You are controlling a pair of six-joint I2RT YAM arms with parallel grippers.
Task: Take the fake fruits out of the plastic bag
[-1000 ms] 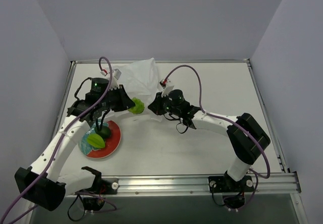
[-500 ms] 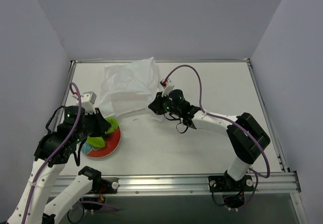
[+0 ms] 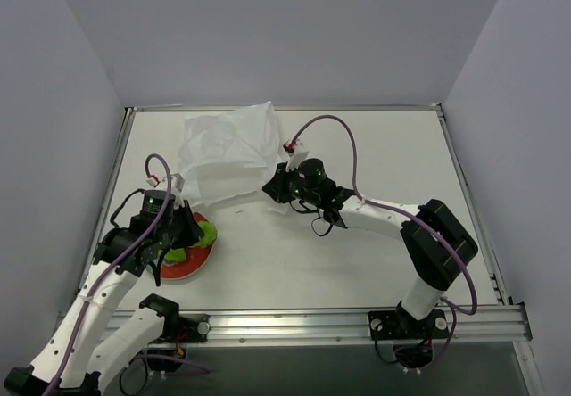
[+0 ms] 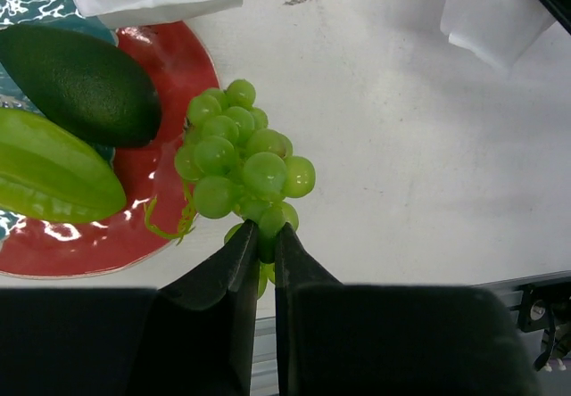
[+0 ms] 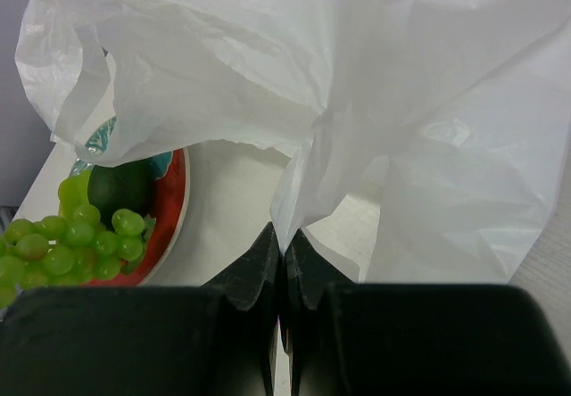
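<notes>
A light green grape bunch (image 4: 241,160) hangs from my left gripper (image 4: 266,235), which is shut on its lower end, just over the right rim of the red-rimmed plate (image 4: 169,66). On the plate lie a dark green round fruit (image 4: 80,84) and a yellow-green ridged one (image 4: 53,177). From above, the grape bunch (image 3: 206,233) and left gripper (image 3: 198,234) sit at the plate's (image 3: 192,267) right edge. My right gripper (image 5: 285,235) is shut on a gathered fold of the white plastic bag (image 5: 312,75), holding it up. The bag (image 3: 227,146) spreads back left of the right gripper (image 3: 272,188).
The plate stands near the table's front left, close to the left arm's base. The bag's loose film hangs over the plate's far side in the right wrist view. A metal rail (image 3: 357,325) runs along the near edge.
My left arm has swung from the bag's mouth down and left, carrying the grape bunch to the plate's right rim. The right gripper has kept its hold on the bag.
</notes>
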